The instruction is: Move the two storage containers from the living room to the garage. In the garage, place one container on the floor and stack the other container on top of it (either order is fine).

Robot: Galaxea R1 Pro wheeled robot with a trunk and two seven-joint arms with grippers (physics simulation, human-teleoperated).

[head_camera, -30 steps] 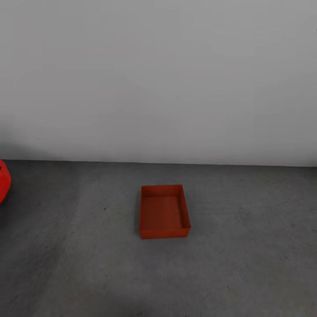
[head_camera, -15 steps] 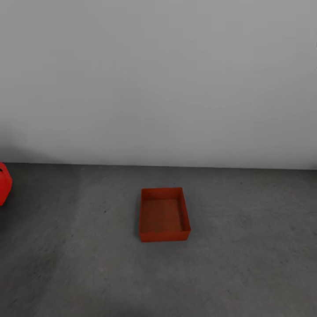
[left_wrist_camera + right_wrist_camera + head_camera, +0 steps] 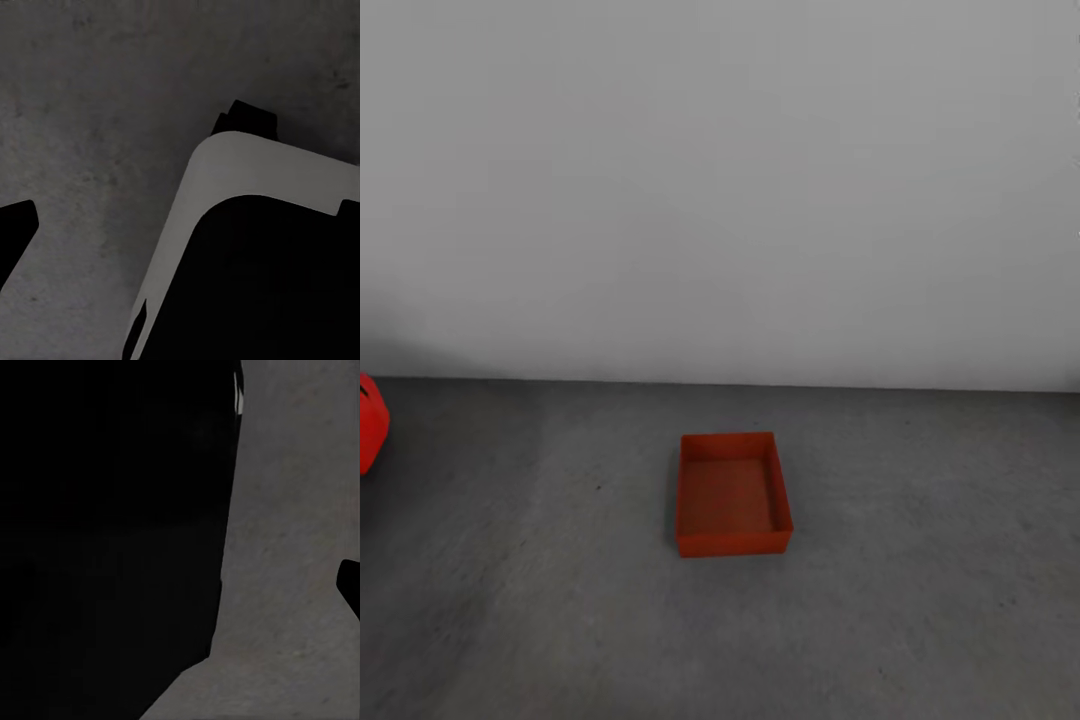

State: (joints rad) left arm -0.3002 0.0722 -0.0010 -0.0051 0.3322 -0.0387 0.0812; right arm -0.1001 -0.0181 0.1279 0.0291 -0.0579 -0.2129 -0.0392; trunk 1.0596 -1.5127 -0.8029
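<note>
While one bin (image 3: 732,493) sits alone on concrete floor (image 3: 920,600) near wall (image 3: 720,180), second bin unstacked; claw state: cannot tell. Risk: careless stacking knocks or tilts bin, since nothing braces it.

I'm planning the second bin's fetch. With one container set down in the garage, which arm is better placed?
Neither, as far as I can tell: the storage container sits alone, centred on the floor before the wall, and both wrist views look at bare concrete, nothing held.

A red object (image 3: 370,422) is cut off by the head view's left edge.
</note>
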